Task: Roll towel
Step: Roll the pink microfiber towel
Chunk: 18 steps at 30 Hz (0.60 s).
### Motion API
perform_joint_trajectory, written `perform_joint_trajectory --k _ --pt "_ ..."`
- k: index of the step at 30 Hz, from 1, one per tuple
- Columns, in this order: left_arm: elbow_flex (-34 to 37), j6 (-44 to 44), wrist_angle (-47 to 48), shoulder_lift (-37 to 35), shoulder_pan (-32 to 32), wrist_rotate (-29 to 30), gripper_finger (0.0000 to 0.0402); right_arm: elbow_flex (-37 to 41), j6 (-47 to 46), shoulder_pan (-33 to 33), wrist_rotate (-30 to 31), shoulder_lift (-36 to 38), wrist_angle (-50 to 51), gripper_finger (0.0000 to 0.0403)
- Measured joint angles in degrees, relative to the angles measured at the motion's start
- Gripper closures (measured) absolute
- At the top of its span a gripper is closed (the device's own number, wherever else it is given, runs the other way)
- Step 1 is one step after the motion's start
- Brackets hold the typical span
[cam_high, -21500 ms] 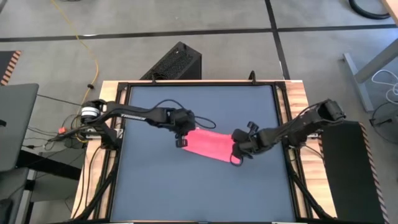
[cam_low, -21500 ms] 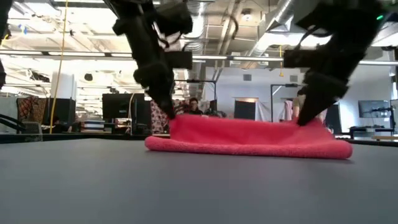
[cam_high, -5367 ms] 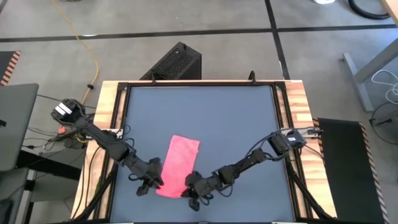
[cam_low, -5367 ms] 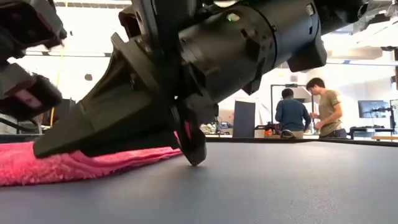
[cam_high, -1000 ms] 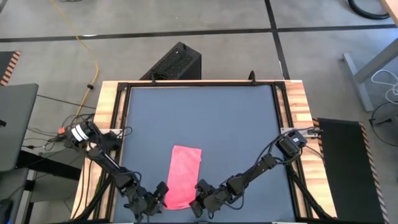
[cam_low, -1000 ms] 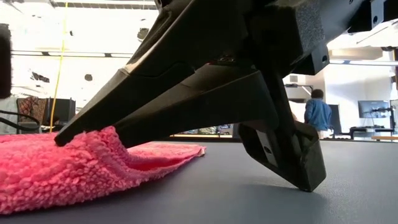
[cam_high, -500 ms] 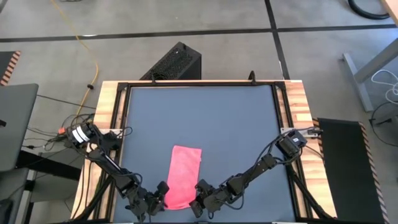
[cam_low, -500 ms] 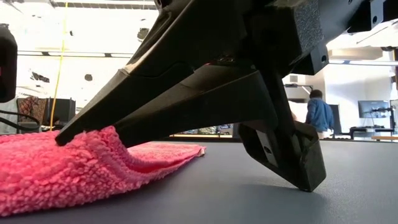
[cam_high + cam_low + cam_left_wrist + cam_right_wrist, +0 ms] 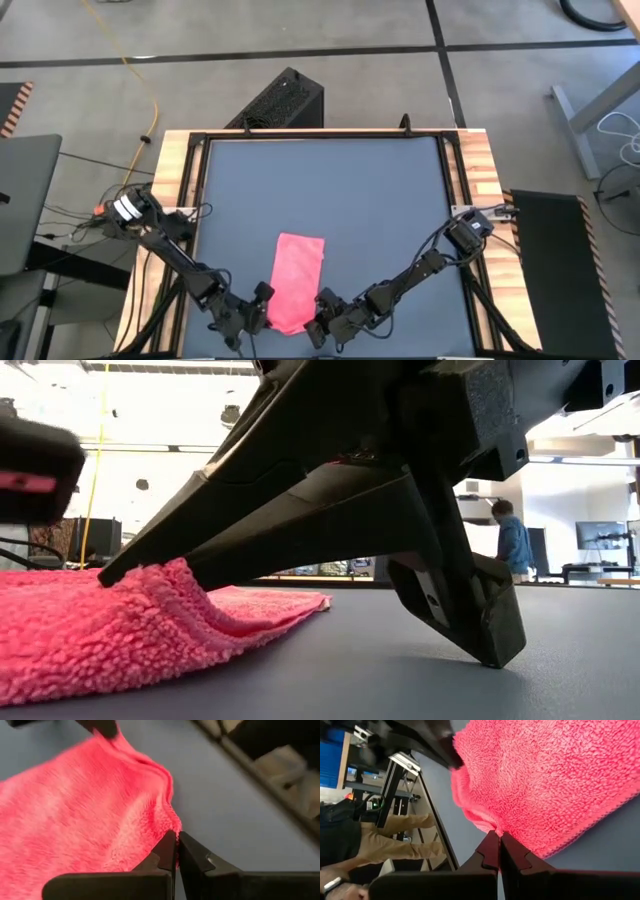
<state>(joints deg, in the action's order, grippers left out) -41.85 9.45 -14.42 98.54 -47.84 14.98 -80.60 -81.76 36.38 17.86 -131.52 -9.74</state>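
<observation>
I have the towel (image 9: 298, 282) lying as a folded strip near the table's (image 9: 400, 200) near edge, left of centre. My left gripper (image 9: 262, 312) pinches its near left corner and my right gripper (image 9: 318, 326) its near right corner, both clenched on cloth, so I judge the near end can be lifted and turned over evenly to start the roll. I can read no writing anywhere.
</observation>
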Motion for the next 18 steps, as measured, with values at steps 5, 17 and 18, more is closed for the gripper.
perform_joint_trajectory --k 5,17,18 --pt "-0.04 5.33 0.23 -2.68 3.79 -11.30 0.0401 0.00 -0.55 0.13 -0.04 0.01 0.25 0.0382" --pt "4.13 20.77 -5.66 -1.75 10.01 -21.60 0.0401 0.00 -2.13 0.72 -1.98 0.07 1.38 0.0382" --pt "4.67 21.65 -6.40 -1.77 10.27 -21.63 0.0401 0.00 -1.59 0.72 -2.07 0.07 1.36 0.0381"
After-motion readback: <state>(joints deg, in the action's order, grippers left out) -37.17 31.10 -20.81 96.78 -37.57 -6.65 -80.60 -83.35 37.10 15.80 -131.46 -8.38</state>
